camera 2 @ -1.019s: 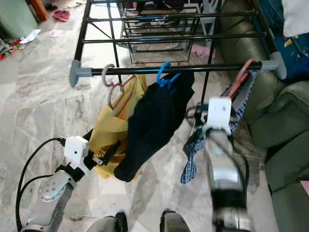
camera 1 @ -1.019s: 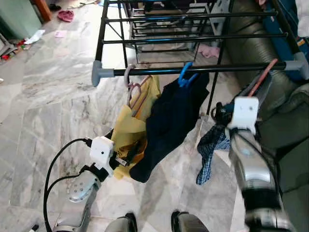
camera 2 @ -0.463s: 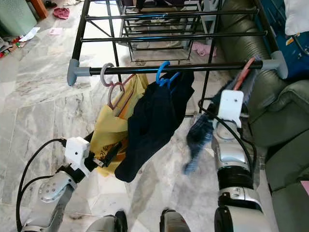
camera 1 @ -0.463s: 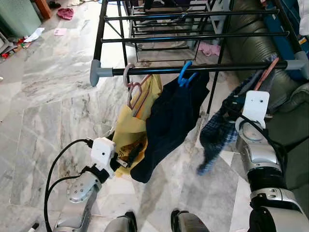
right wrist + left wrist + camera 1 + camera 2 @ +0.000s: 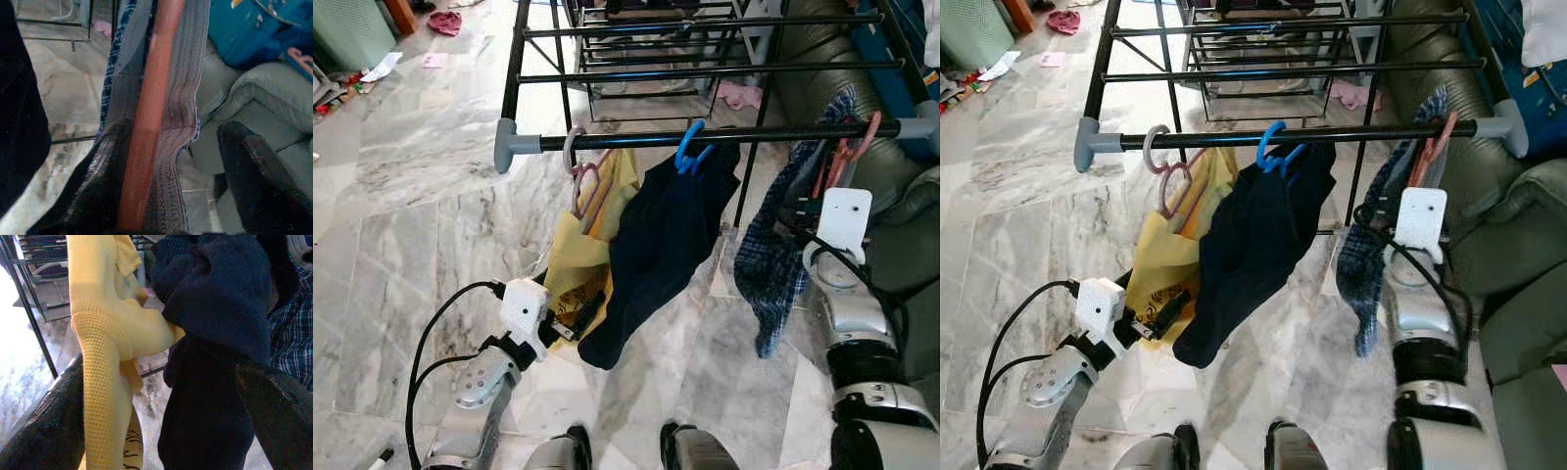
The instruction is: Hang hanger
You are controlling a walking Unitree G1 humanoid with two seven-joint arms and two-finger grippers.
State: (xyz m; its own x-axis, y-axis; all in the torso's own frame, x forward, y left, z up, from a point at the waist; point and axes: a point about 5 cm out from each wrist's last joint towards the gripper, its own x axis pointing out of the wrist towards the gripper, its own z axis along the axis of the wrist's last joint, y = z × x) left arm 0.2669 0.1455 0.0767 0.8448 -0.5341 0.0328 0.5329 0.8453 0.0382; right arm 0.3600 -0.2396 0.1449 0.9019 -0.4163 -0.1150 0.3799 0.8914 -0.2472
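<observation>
While the salmon-pink plastic hanger [image 5: 850,152] carrying the blue plaid shirt [image 5: 771,269] hooks over the black metal rack bar [image 5: 744,136], right gripper [image 5: 161,196] fingers stand apart around it; left gripper [image 5: 161,421] spread open, holding nothing.

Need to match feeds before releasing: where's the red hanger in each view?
Left eye: red hanger, upper right, hooked on rail.
Right eye: upper right.
Left wrist: not in it.
Right wrist: centre, running top to bottom.
Shared landmark: plaid shirt.
</observation>
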